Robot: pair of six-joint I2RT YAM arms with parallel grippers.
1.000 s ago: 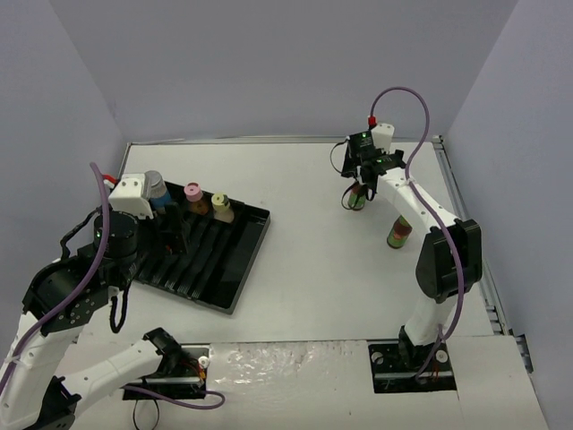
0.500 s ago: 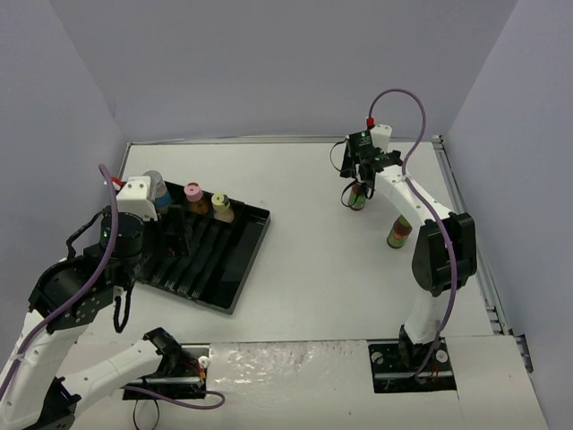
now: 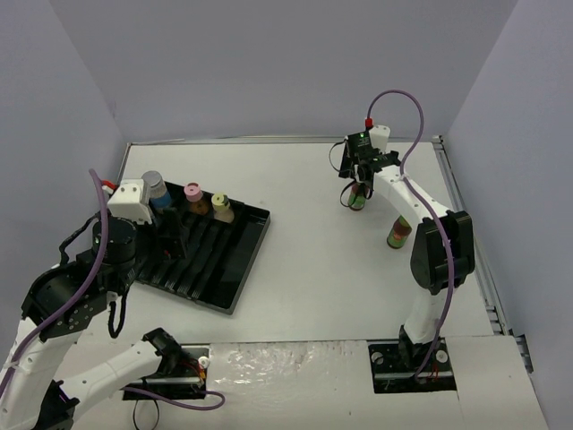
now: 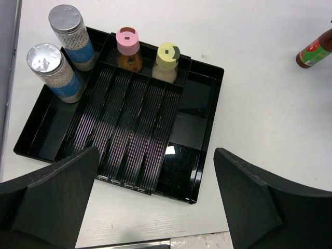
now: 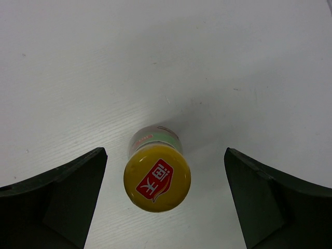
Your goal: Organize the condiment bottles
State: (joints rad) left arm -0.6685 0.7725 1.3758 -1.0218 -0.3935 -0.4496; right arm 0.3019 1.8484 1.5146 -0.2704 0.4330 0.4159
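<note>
Two silver-lidded bottles (image 4: 54, 72) (image 4: 71, 36), a pink-capped bottle (image 4: 128, 47) and a pale-yellow-capped bottle (image 4: 167, 61) stand upright along the far side of the black ridged tray (image 4: 207, 129). My left gripper (image 4: 155, 155) is open and empty above the tray's left part; it also shows in the top view (image 3: 172, 235). A dark red-green bottle with a yellow lid (image 5: 157, 178) stands on the table at the far right (image 3: 358, 199). My right gripper (image 5: 163, 166) is open right above it, one finger on each side, not touching. A second dark bottle (image 3: 398, 235) stands nearer.
The tray (image 3: 242, 260) lies at the left of the white table. Grey walls close the table on three sides. The right arm's links (image 3: 443, 251) stand just right of the second dark bottle.
</note>
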